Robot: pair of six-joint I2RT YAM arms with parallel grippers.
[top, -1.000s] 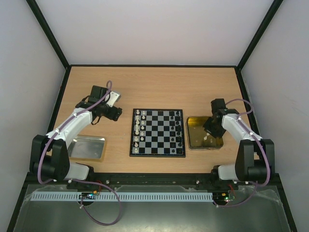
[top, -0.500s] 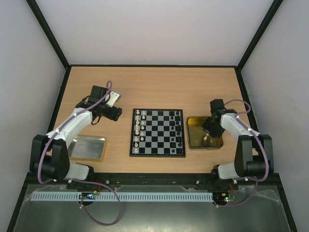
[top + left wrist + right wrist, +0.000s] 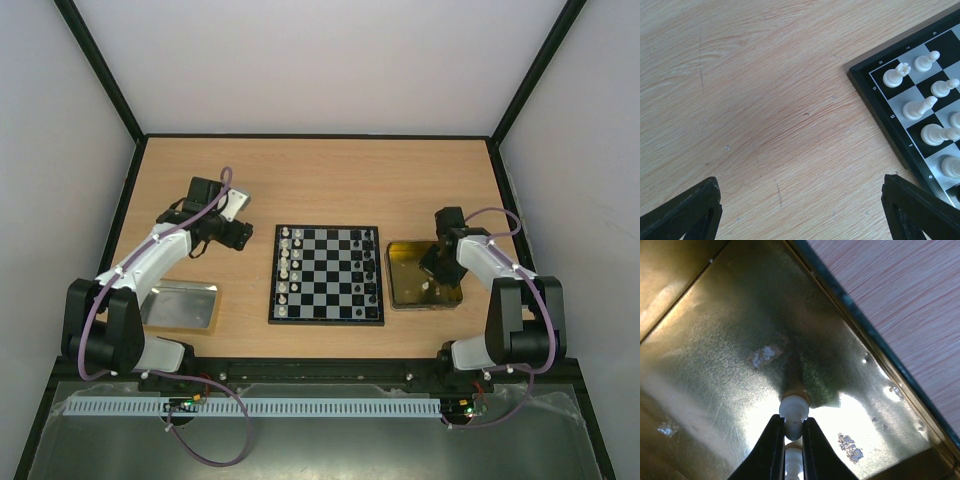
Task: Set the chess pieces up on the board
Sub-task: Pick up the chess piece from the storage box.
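Left gripper (image 3: 800, 179): held above bare table just left of the board's far-left corner. Fingers are spread wide and nothing is held.
Silver tray (image 3: 180, 305): near-left, beside the left arm's base. No piece can be made out in it.
Board (image 3: 327, 318): centre of table, between the two trays.
White pieces (image 3: 288, 265): ranged along the two left files of the board. Gaps are seen from above, so the set is judged incomplete.
Black pieces (image 3: 370, 265): ranged along the right files, on the side toward the gold tray.
Gold tray (image 3: 392, 275): just right of the board. A few pale specks are seen on its floor, too small to name.
Right gripper (image 3: 792, 421): lowered into the gold tray. The fingers are pinched almost together on a white piece (image 3: 793, 409), gripped at its neck below the rounded head.
Piece axis: appears to run in line with the fingers, head toward the wrist. Whether the base is off the tray floor cannot be told.
Step in hand (judged): the white piece is being picked from the tray.
Governing relation: the open white squares lie left of the right gripper, across the whole board and beyond the black pieces. The right arm holds the piece, but the left arm is nearer those files.
Risk (judged): black pieces may be clipped if the carry is low.
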